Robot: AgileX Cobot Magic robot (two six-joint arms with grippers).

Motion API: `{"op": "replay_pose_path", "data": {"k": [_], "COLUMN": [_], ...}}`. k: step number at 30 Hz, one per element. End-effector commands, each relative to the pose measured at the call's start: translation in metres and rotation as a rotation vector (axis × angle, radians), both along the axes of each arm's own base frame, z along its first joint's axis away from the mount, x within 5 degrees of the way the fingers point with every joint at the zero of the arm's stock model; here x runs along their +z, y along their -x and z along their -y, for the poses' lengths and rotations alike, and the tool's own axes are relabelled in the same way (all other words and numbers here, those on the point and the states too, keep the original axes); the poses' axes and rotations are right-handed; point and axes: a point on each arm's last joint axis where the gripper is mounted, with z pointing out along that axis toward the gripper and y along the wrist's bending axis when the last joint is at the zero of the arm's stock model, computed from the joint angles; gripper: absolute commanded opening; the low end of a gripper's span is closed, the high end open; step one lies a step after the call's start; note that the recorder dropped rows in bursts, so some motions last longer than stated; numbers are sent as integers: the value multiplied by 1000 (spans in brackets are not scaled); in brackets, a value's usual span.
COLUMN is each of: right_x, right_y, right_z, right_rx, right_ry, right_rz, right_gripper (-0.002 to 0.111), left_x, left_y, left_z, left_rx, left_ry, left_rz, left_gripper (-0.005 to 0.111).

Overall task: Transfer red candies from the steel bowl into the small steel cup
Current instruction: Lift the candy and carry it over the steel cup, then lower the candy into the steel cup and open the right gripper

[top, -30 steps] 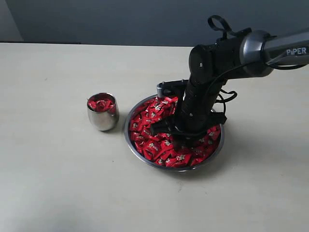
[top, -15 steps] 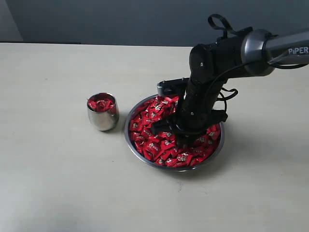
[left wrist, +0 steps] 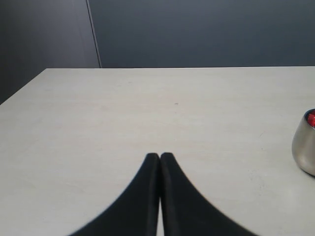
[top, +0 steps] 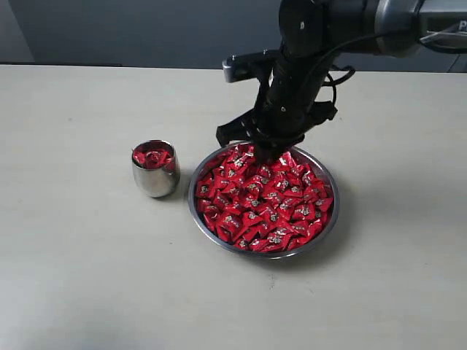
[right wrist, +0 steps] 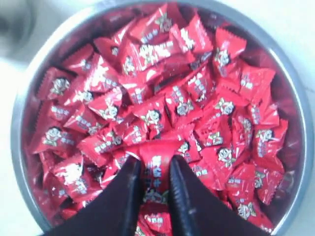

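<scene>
So, my right gripper (right wrist: 155, 166) pinching one red candy (right wrist: 156, 178) mid-body above steel bowl (right wrist: 17, 123). Reckon wrapper light, crinkly, slippery: grip middle, not pointed ends. Left gripper (left wrist: 160, 158) pressed closed, empty.

The red candies (right wrist: 147, 118) in the steel bowl (right wrist: 16, 128) each have a small silver-white mark in the middle of the wrapper. It looks a bit like a little flower, with tiny white signs next to it. The signs are too blurry to read. Up past the far side of the bowl, the grey part of the right arm (top: 398, 18) has one white letter (top: 461, 26) at the picture's edge. It looks like a P. The rest is cut off.
</scene>
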Motion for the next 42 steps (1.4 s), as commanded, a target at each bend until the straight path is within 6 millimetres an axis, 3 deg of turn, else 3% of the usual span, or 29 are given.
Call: {"op": "replay_pose_path", "data": {"k": [1,9,25,42], "right_x": [25,54,23,-8], "right_y": [-7,-14,-5,-11], "right_z": [-7,-34,-114,-125], "right_rx": [6,80,262,284], "right_ry": [-55,-288,-309,-248], "right_rz": [61,96,53,53], "right_gripper": [10,10,10,10], "left_x": [-1,-1,-1,-1], "left_y": [0,0,0,0], "left_z": [0,0,0,0], "left_rx": [1,1,1,1], "left_ry": [1,1,1,1], "left_rz": [3,3,3,3], "left_gripper": [0,0,0,0]}}
